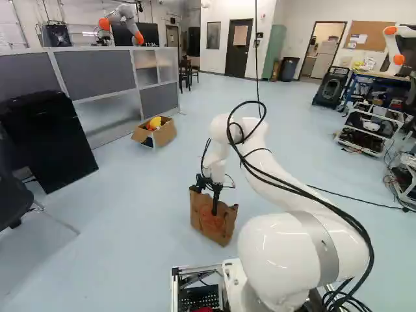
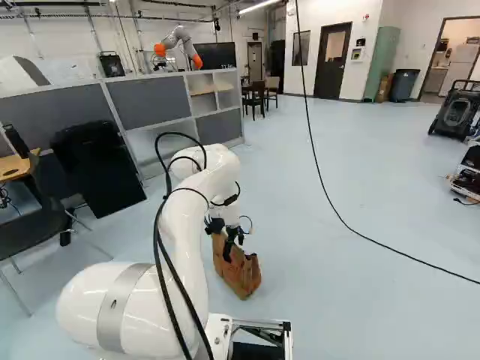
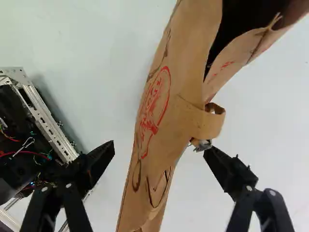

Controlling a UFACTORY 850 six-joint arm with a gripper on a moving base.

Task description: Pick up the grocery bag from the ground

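Observation:
My gripper stands over the top of the brown paper grocery bag, which rests on the floor; one finger reaches down along its side. From the right base view, the bag shows just below the gripper. In the wrist view the gripper is open, its two black fingers wide apart, with the creased bag running between them. Bare floor shows between the bag and either finger. A folded paper handle sticks out near one fingertip. The fingers' orange pads cannot be made out.
A cardboard box with yellow items sits by the grey partition. A black panel and a chair stand to the left. A cable crosses the floor. The base frame lies beside one finger. Another robot is beyond the partition.

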